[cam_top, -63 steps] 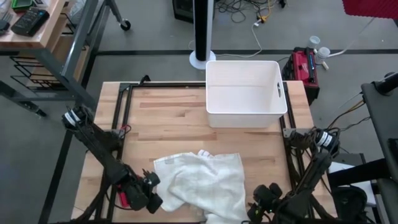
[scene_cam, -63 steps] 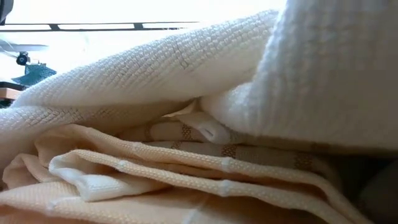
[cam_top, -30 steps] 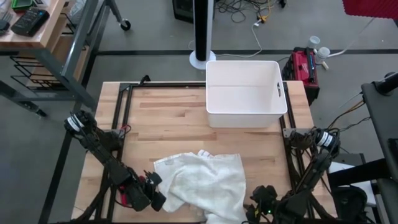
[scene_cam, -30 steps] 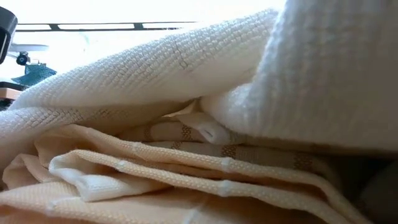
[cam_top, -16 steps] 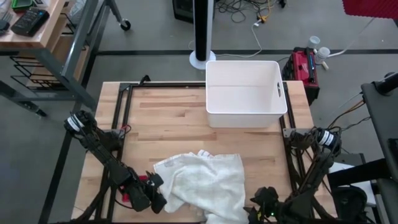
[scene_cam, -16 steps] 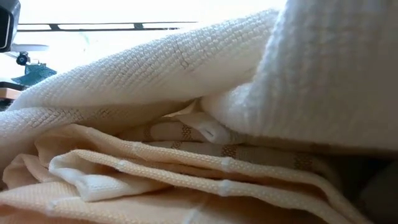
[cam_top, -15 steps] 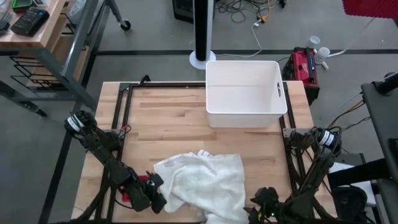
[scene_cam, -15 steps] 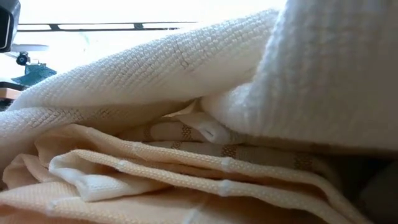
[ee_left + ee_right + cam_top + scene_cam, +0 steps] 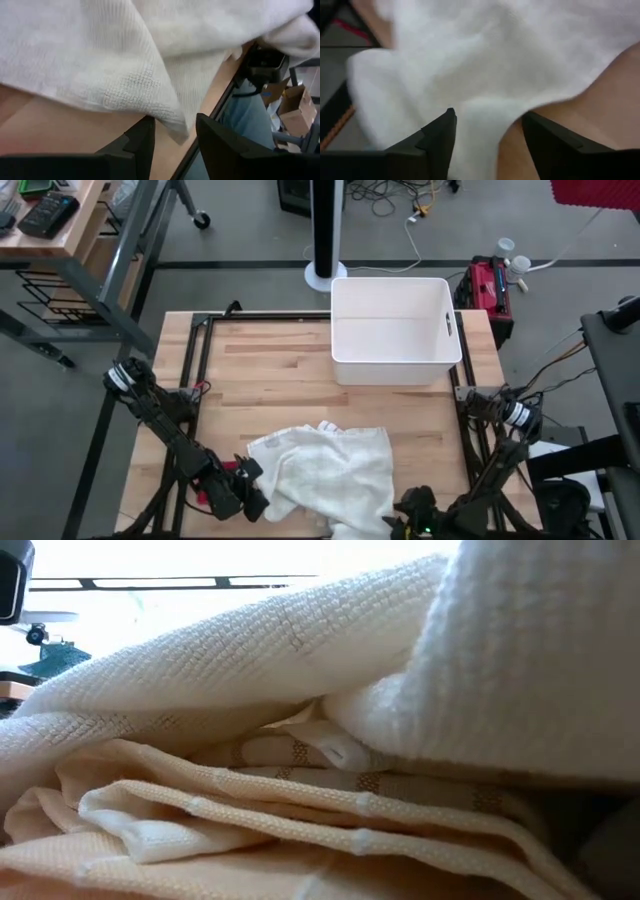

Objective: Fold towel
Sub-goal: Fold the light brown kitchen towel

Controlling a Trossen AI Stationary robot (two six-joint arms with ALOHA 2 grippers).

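Wooden table (image 9: 270, 370), white bin (image 9: 394, 330), crumpled towel (image 9: 325, 472)

crumpled white towel (image 9: 325, 470), table's near edge

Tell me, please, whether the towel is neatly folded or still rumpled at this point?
Rumpled. The towel lies in an uneven heap near the table's front edge, with loose overlapping layers bunched in the low view and no squared edges.
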